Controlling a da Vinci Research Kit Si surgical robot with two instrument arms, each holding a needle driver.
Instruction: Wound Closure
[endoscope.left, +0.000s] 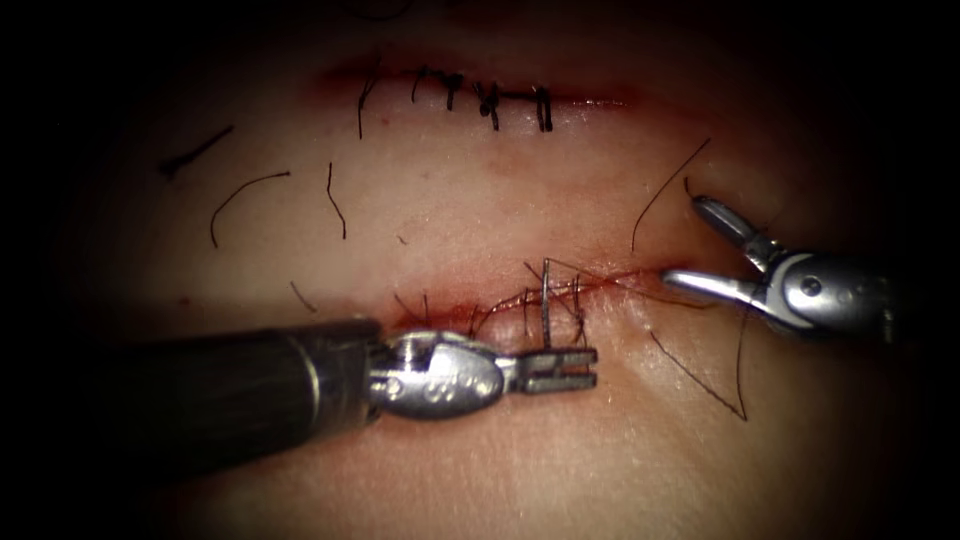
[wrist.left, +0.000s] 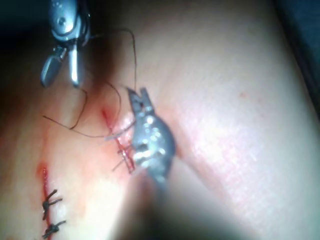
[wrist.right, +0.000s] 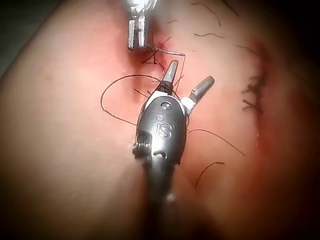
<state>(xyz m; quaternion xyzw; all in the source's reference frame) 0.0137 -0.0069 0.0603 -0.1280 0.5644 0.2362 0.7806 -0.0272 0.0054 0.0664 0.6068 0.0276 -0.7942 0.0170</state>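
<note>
From the endoscope, the left tool (endoscope.left: 570, 369) lies just below the lower cut (endoscope.left: 560, 290) in the tissue (endoscope.left: 480, 470), jaws close together, gripping the needle (endoscope.left: 545, 300), which stands straight up from the jaw tips across the cut's stitches; whether its point sits in the tissue I cannot tell. The right tool (endoscope.left: 690, 245), jaws wide apart and holding nothing, hovers at the cut's right end, dark thread (endoscope.left: 700, 375) looping below it. In the left wrist view, the left tool (wrist.left: 140, 97) shows thread (wrist.left: 134, 55) trailing toward the spread right tool (wrist.left: 60, 72). In the right wrist view, the right tool (wrist.right: 189, 80) bears the letters "is". The needle seems stiff, thin and slippery, likely best gripped mid-curve; the thread looks limp and light.
</note>
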